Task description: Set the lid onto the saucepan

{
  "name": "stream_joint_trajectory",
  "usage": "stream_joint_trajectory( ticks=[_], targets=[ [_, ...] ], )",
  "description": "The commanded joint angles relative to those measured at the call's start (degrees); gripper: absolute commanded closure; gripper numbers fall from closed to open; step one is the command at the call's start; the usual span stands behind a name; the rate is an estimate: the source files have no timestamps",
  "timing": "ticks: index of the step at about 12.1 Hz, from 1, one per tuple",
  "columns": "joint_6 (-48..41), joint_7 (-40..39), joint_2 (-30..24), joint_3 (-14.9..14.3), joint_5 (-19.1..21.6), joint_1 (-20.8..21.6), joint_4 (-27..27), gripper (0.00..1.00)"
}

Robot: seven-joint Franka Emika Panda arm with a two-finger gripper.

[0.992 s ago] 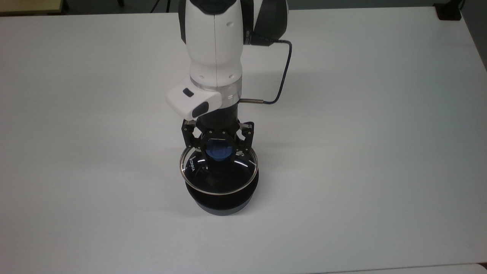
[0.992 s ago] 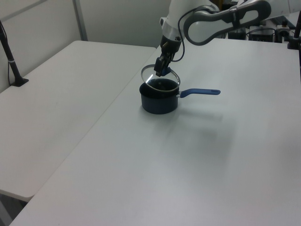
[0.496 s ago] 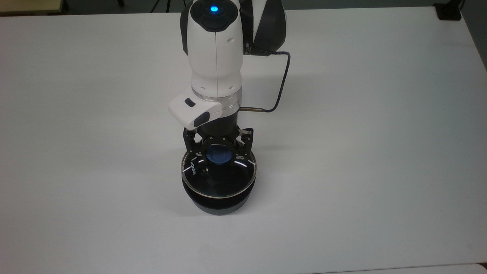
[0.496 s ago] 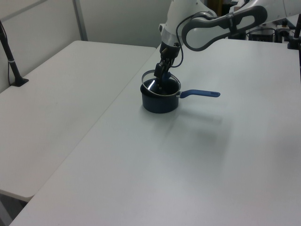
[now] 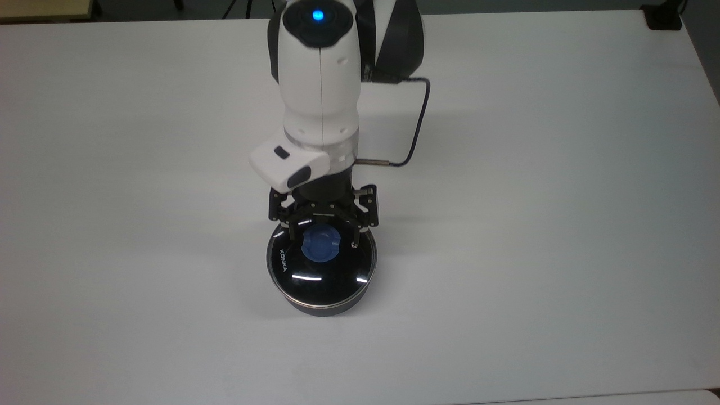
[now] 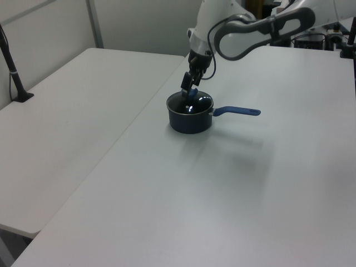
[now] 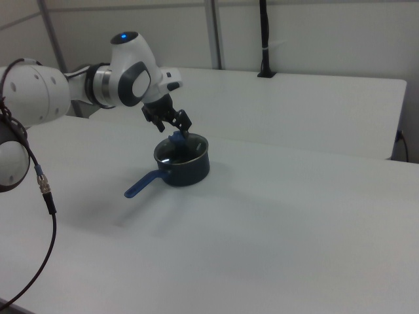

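My fingers [image 5: 322, 224] are spread apart around the blue knob [image 5: 320, 245] of the lid [image 5: 321, 265]. They sit on each side of the knob and I cannot tell if they touch it. The lid is round clear glass with a metal rim and white letters. It lies flat on the saucepan [image 6: 189, 118], and its rim meets the pan's rim all the way round. The saucepan is small, round and dark. Its long blue handle [image 6: 236, 110] points to the left view's right. The pan stands on the white counter [image 5: 562, 225]. In the top view the counter's edges are far from the pan on every side.
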Motion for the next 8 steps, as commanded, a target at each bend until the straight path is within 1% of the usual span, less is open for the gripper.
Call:
stream_joint_trajectory(
  ticks=[1, 4, 5, 7, 8],
  targets=[
    [-12.4, 1.1, -9.0, -0.7, -0.6, 1.0, -4.0, 0.00],
    [-25.5, 0.7, -20.2, -0.6, -0.7, 1.2, -10.5, 0.00],
    [-27.4, 0.3, -24.1, -0.6, -0.7, 1.1, -13.1, 0.00],
    [-28.4, -1.3, -31.1, -0.6, -0.7, 1.0, -18.9, 0.00],
    [-31.1, -1.8, -32.0, -0.5, -0.7, 0.6, -18.9, 0.00]
  ],
)
